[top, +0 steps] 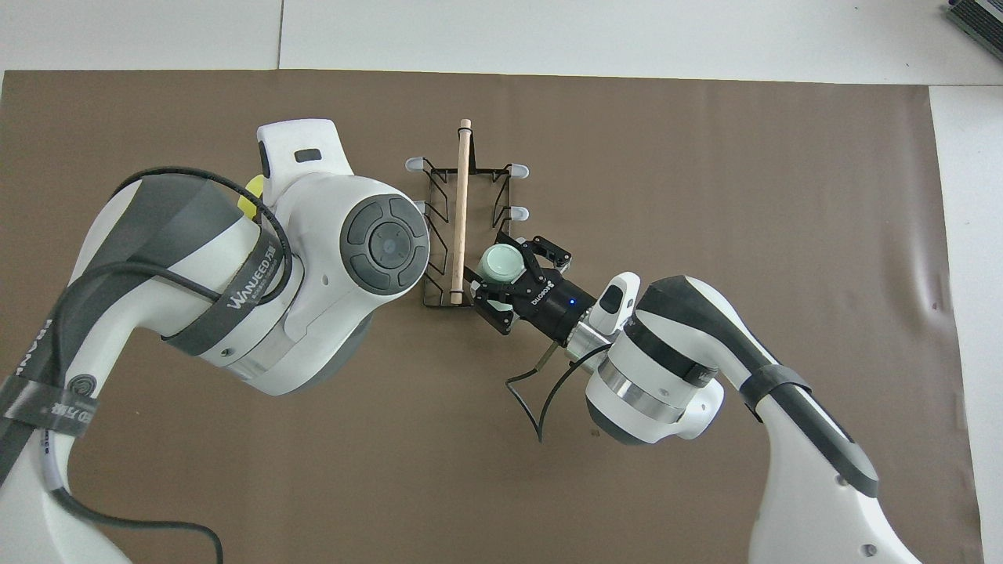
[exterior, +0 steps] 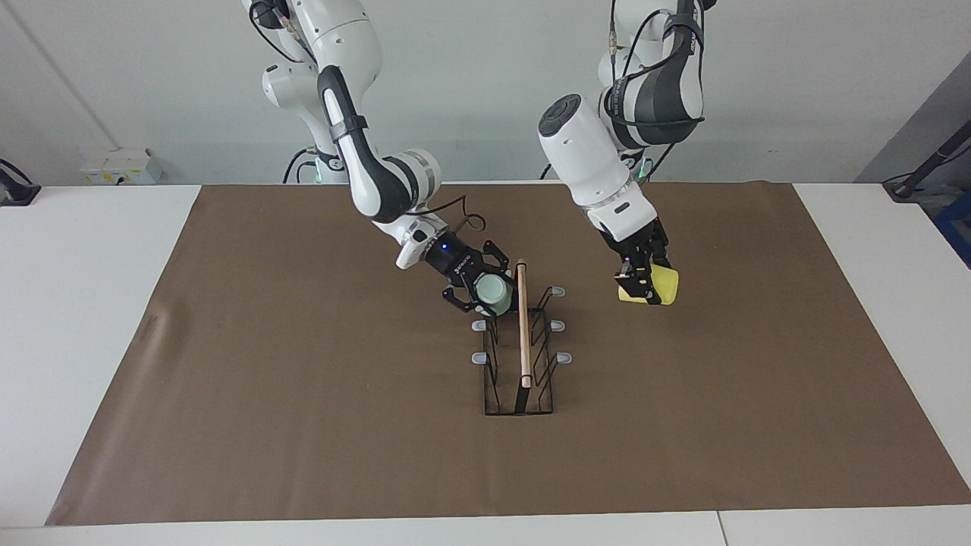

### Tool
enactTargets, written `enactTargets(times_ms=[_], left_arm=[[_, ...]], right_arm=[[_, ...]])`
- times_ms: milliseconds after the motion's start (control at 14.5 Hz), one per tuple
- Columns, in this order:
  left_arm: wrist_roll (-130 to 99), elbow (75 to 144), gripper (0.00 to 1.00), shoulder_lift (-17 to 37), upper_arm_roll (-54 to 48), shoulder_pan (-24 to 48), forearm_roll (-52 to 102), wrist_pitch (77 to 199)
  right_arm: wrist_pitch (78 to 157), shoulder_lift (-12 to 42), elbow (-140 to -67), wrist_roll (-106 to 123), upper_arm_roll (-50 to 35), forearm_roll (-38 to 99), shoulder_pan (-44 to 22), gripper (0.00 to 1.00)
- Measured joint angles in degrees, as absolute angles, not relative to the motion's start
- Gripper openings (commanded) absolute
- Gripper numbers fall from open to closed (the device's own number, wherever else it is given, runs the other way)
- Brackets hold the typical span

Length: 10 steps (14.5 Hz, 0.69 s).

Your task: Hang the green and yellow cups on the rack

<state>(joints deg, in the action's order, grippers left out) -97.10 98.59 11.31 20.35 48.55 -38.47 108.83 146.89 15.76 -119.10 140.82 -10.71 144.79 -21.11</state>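
Flanking the green cup (exterior: 494, 293), the right gripper (exterior: 481, 291) is hovering against the rack (exterior: 522, 356); whether it is gripping or letting go, I cannot tell. The left gripper (exterior: 637, 279) is clenching the yellow cup (exterior: 661, 287) around its body, beside the rack. Both cups are likely proving light, stiff and slick, so gripping around the body is looking safest.

A pale mint green cup (exterior: 494, 291) (top: 500, 263) is showing against a black wire rack (exterior: 519, 362) (top: 464, 227), whose light wooden rod (exterior: 523, 324) (top: 460, 210) and grey prong tips (exterior: 480, 358) are standing out. A bright yellow cup (exterior: 658, 287) (top: 251, 195) is glowing over the plain brown mat (exterior: 303, 394) (top: 705, 180), which is covering a white table (exterior: 91, 250).
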Motion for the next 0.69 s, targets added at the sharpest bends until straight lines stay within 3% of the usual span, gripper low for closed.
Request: enactTargets(times_ms=[275,689], left_arm=[[-97.1,98.59,0.0,11.31,20.35,48.55,-38.47,108.83],[-97.68,98.7,0.0,11.4,20.32,49.06,-39.46,108.83]], right_arm=[[150.93,15.44,-118.13,140.41,-11.02,144.79,-21.19,1.0],[164.32,11.1,-114.6,136.28,-13.67,142.37,-21.31,1.0]])
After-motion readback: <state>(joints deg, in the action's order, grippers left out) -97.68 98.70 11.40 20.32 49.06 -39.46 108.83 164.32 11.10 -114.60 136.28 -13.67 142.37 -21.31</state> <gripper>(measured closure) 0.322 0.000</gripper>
